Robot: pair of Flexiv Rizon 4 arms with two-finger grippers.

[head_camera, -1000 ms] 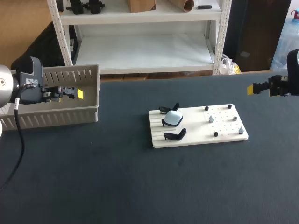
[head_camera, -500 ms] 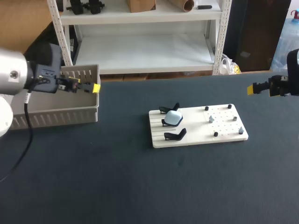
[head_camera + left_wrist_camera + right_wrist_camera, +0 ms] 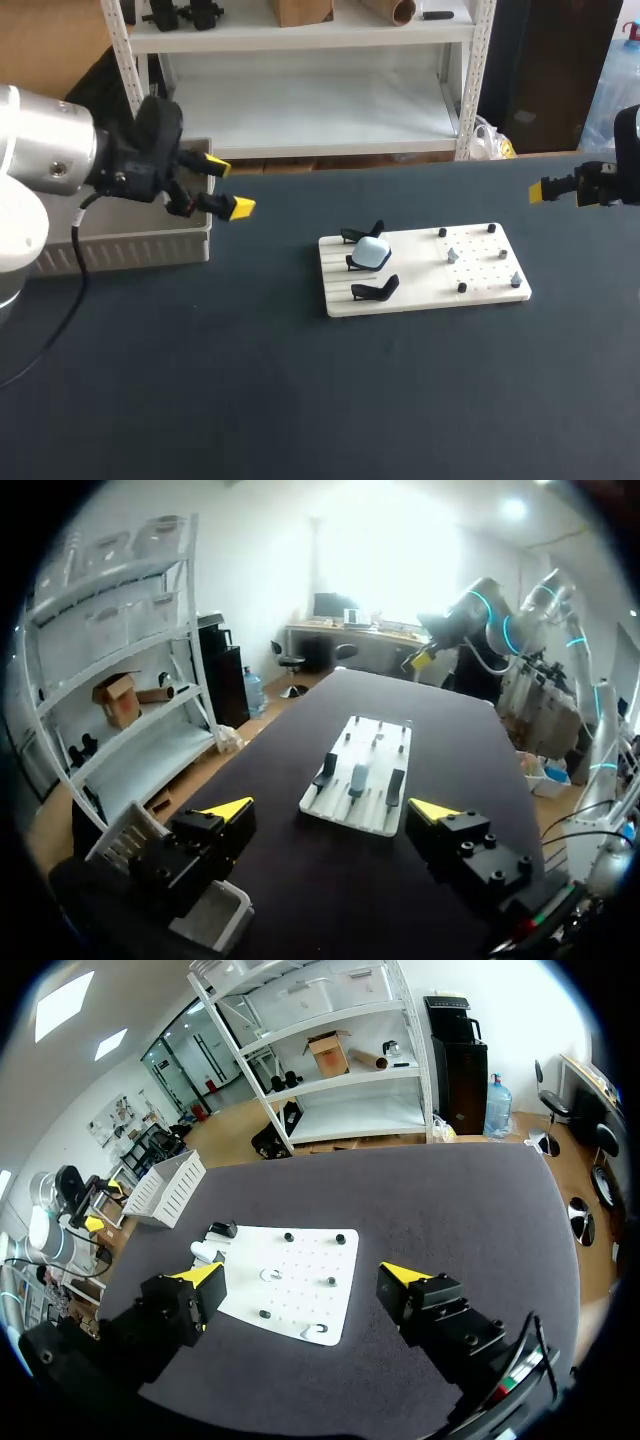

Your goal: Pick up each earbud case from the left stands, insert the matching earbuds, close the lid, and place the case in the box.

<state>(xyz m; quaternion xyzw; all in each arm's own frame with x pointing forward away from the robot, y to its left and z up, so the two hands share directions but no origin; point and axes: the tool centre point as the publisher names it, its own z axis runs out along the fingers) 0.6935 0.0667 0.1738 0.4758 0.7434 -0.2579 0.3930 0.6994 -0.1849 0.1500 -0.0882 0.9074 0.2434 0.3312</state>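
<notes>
Box (image 3: 140, 248): far wall and inside were mostly hidden behind the left arm (image 3: 50, 170).
Right arm (image 3: 628, 140): was cut off at the head view's edge.
Small pieces (image 3: 453, 256) on the board (image 3: 420, 295): were too small to tell earbuds from pegs.

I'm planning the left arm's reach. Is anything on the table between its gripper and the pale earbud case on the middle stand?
Nothing visible does. Only bare dark table lies between the open left gripper and the pale earbud case, which sits on the middle stand at the left end of the white board.
</notes>
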